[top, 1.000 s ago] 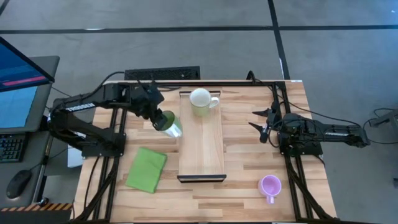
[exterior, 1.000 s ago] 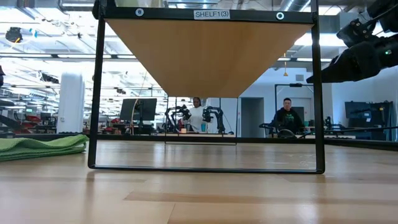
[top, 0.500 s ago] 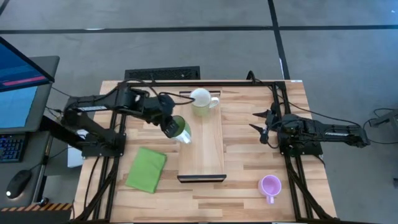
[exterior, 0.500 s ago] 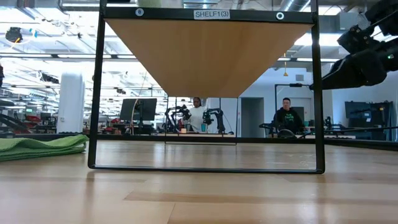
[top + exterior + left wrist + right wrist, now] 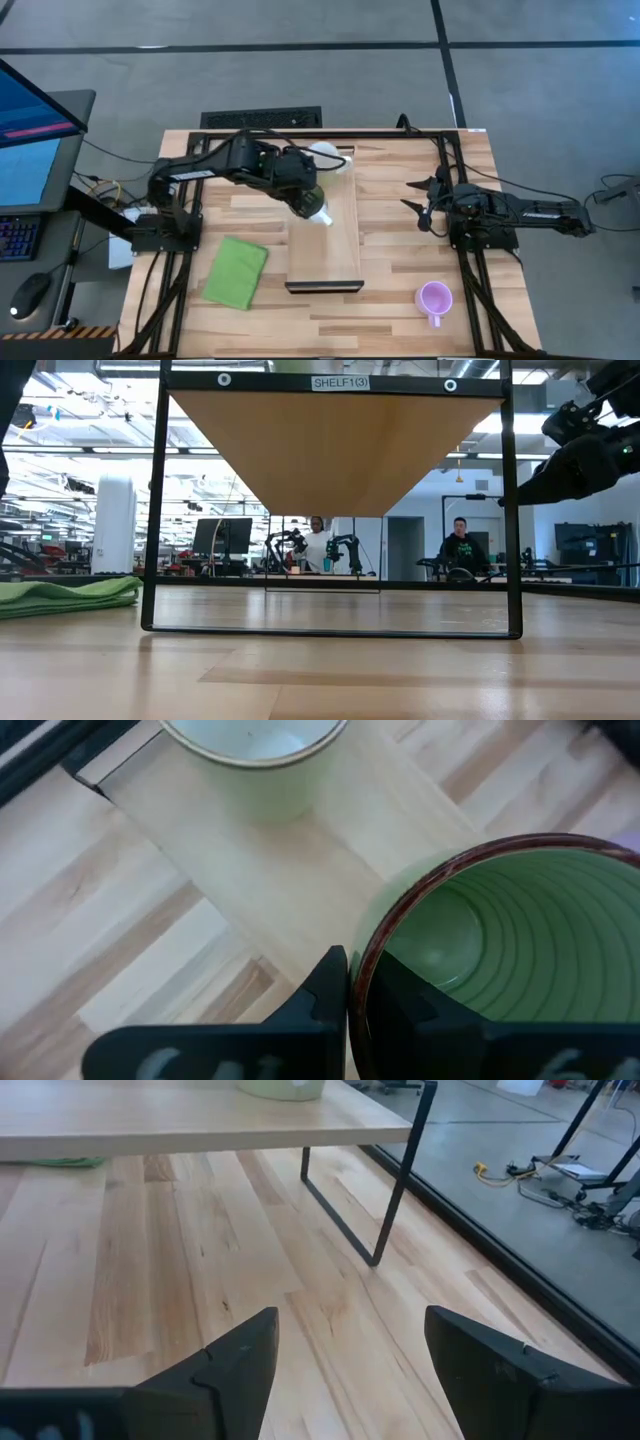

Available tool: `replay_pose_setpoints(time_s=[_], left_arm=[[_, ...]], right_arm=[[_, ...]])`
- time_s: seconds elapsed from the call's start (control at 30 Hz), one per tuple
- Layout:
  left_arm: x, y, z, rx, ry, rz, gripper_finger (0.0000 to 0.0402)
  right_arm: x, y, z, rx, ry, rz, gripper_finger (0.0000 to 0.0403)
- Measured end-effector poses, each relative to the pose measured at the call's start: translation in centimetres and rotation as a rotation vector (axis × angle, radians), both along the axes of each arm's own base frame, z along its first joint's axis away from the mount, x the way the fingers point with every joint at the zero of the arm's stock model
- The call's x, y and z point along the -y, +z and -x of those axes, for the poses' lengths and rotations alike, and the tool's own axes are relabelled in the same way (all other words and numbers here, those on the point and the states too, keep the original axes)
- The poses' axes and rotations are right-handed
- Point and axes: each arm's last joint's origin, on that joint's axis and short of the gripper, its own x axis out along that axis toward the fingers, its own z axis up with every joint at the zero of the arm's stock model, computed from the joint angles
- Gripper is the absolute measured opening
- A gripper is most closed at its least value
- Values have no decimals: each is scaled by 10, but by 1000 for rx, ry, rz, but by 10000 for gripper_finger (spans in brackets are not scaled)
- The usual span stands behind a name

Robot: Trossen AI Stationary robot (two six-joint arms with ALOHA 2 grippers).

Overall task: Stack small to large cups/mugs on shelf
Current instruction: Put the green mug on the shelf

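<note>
My left gripper (image 5: 303,192) is shut on a green mug (image 5: 314,206) with a dark brown rim, held in the air over the shelf (image 5: 325,250). The shelf is a long light-wood board on a dark frame. A pale green mug (image 5: 325,160) with a white inside stands on the shelf's far end and also shows as the pale green mug (image 5: 255,760) in the left wrist view. A light purple mug (image 5: 434,298) stands on the table near its front right. My right gripper (image 5: 418,200) waits open at the right of the shelf, touching nothing. My left gripper pinches the green mug's rim (image 5: 358,955), one finger (image 5: 322,988) outside the wall and the other finger (image 5: 400,1005) inside the ribbed hollow. The fingers slant down from the table's left. The mug hangs tilted below them, clear of the shelf.
A folded green cloth (image 5: 236,272) lies on the table left of the shelf's near end. The shelf's dark end frame (image 5: 330,630) stands on the tabletop. Bare wood lies under my right gripper (image 5: 350,1340). People sit far off in the room beyond.
My left gripper has carried the green mug toward the table's right edge, from beside the shelf's left side to over the board, rising a little. It has kept shut on the mug, which stays clear of table and shelf.
</note>
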Motion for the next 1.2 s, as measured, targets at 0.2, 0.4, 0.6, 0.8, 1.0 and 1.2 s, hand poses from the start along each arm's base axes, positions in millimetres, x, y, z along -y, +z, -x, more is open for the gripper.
replay_pose_setpoints(time_s=[0.2, 0.4, 0.6, 0.8, 1.0, 1.2], left_arm=[[0, -4, -5, 8, 110, 40, 5], [0, -4, -5, 28, 193, 82, 5], [0, -4, -5, 36, 218, 73, 5], [-3, -4, -5, 50, 259, 27, 5], [-5, -7, -8, 52, 300, 20, 5], [-4, -20, -21, 15, 307, 38, 5]], right_arm=[[0, -1, 0, -14, 1, -2, 276], [0, -4, 2, -33, -9, -36, 276], [0, -4, 2, -29, -11, -41, 276], [0, -4, 2, -14, -26, -75, 276], [0, -4, 2, -14, -26, -74, 276], [0, -5, 2, -21, -25, -73, 276]])
